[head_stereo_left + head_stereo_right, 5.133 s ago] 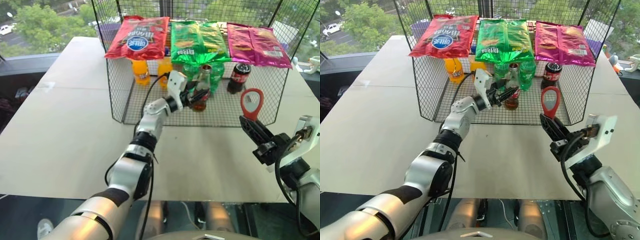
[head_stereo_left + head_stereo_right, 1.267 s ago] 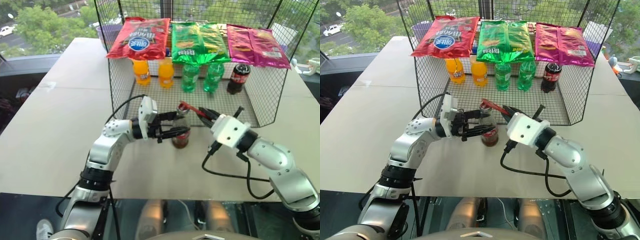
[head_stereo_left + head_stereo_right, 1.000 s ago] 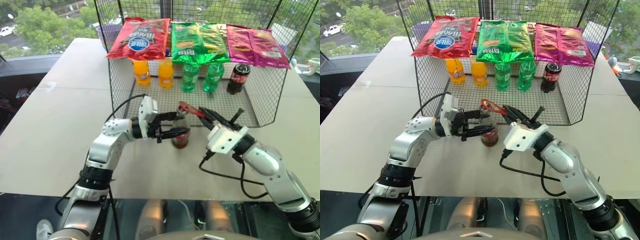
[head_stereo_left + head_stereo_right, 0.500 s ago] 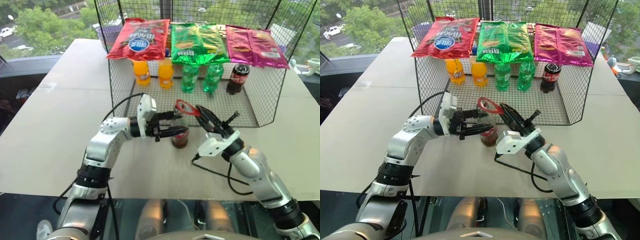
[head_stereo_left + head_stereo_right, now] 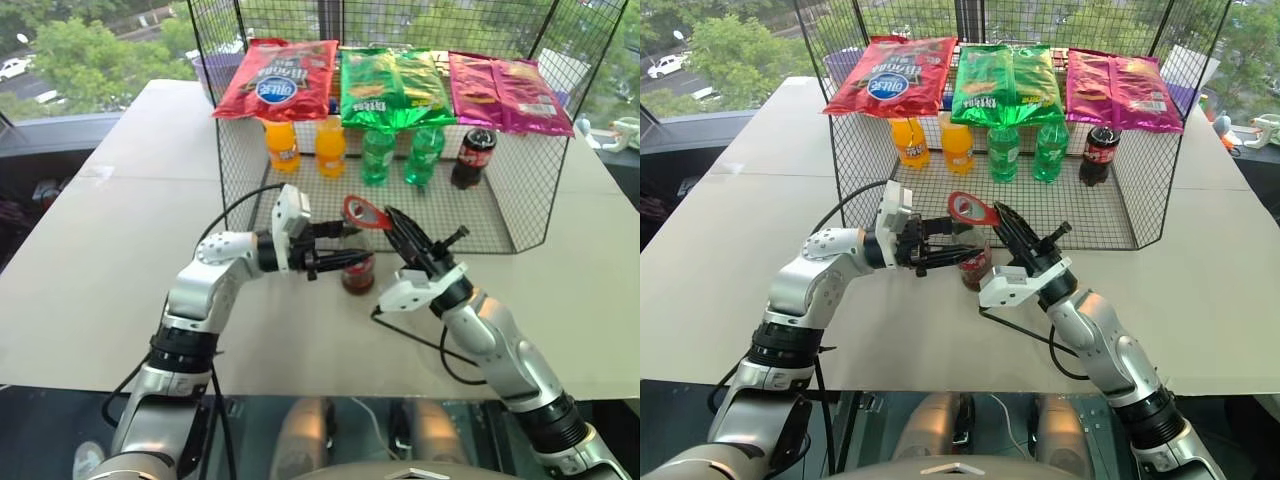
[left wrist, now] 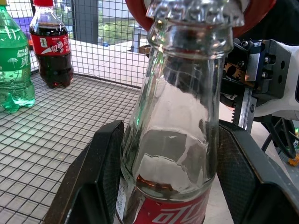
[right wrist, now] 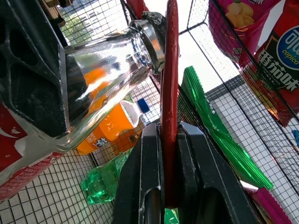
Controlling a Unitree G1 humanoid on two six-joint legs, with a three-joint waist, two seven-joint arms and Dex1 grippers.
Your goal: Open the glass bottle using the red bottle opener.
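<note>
The glass bottle stands upright on the table just in front of the wire basket, with dark cola low in it and a red label. My left gripper reaches in from the left, shut on its body; its black fingers press both sides of the glass bottle. My right gripper is shut on the handle of the red bottle opener. The opener's ring head lies over the capped bottle top. In the right wrist view the red bottle opener stands edge-on against the bottle's mouth.
The wire basket stands behind the bottle, holding orange bottles, green bottles and a dark plastic cola bottle. Chip bags lie across its top. The white table stretches wide to the left.
My right arm has swung left and rolled, bringing the opener's ring from beside the bottle top to over it. The left gripper has carried the bottle out of the basket to just in front of it.
</note>
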